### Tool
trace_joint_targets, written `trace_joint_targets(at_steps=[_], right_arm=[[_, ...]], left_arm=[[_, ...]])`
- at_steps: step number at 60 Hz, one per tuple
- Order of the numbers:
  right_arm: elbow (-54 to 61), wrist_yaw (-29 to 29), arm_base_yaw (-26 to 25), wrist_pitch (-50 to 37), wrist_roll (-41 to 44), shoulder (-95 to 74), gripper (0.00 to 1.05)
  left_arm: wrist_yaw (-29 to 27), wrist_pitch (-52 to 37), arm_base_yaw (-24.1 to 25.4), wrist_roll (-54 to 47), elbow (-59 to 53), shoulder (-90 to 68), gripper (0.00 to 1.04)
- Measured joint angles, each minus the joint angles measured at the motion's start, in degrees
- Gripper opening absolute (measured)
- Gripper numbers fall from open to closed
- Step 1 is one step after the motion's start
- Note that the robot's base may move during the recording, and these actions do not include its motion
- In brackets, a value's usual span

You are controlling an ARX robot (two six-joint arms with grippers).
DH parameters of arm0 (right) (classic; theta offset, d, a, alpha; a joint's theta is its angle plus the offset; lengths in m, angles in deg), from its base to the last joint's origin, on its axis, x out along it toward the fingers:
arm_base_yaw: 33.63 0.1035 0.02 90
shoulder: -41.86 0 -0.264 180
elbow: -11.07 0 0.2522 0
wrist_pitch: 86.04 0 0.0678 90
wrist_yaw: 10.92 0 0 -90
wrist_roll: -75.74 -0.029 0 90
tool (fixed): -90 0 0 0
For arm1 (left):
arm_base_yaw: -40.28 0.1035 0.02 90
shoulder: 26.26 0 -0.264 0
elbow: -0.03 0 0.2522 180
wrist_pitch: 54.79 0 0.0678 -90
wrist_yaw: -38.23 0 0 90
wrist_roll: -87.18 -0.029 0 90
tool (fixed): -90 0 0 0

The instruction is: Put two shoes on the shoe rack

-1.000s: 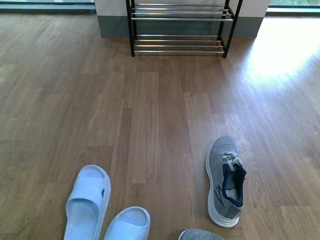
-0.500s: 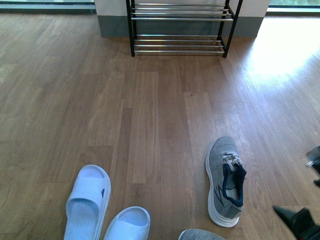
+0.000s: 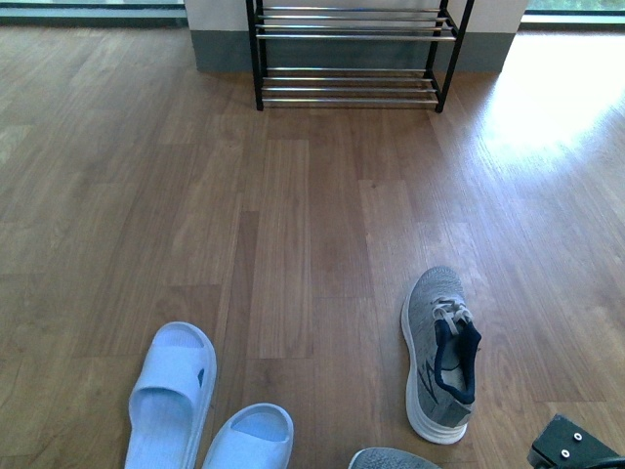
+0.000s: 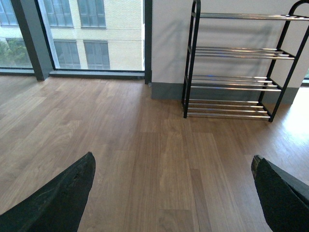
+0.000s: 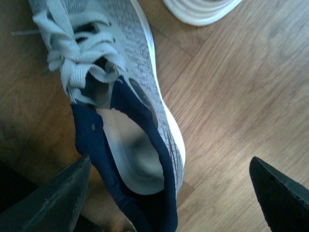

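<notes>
Right end effector (image 5: 166,193) is released, its jaws spread either side of one sneaker (image 5: 120,121) at the collar (a pre-grasp stance, in my judgement). Second sneaker (image 5: 203,9) lies just beside it. Left end effector (image 4: 169,200) is released and empty, facing the shoe rack (image 4: 236,63). Both sneakers sit on the floor (image 3: 293,215), well apart from the rack.

Grey knit sneaker (image 3: 441,357): upright on the floor (image 3: 293,244), toe toward the shoe rack (image 3: 352,54), with white sole, pale laces, navy collar lining and dark side stripes. Second sneaker (image 3: 393,458): only its grey toe shows at the bottom edge, near the first. The rack, with black side frames and chrome rod shelves, stands at the far wall, well apart from both.
</notes>
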Motion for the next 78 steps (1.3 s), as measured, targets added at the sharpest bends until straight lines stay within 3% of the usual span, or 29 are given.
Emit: trace_joint_targets(at_steps=[27, 37, 44, 57, 61, 70, 78], right_arm=[[-8.46, 1.16, -1.84, 1.92, 0.31, -9.27, 0.95], [-9.49, 2.84, -0.81, 1.75, -1.29, -10.05, 0.73], [-10.10, 4.04, -0.50, 1.99, -2.12, -10.08, 0.47], [-10.84, 5.81, -1.03, 2.01, -3.89, -10.54, 0.15], [-11.06, 6.45, -1.51, 1.11, -5.38, -10.78, 0.01], [-9.07, 7.41, -2.14, -2.19, -10.45, -9.53, 0.01], [-0.70, 10.27, -2.93, -4.68, -19.21, 3.63, 0.01]], left_arm=[[0.00, 0.00, 0.00, 0.00, 0.00, 0.00, 0.95], [0.00, 0.00, 0.02, 0.00, 0.00, 0.00, 0.95], [-0.02, 0.00, 0.02, 0.00, 0.00, 0.00, 0.95], [-0.02, 0.00, 0.02, 0.00, 0.00, 0.00, 0.95], [0.00, 0.00, 0.02, 0.00, 0.00, 0.00, 0.95], [0.00, 0.02, 0.02, 0.00, 0.00, 0.00, 0.95], [0.00, 0.00, 0.02, 0.00, 0.00, 0.00, 0.95]])
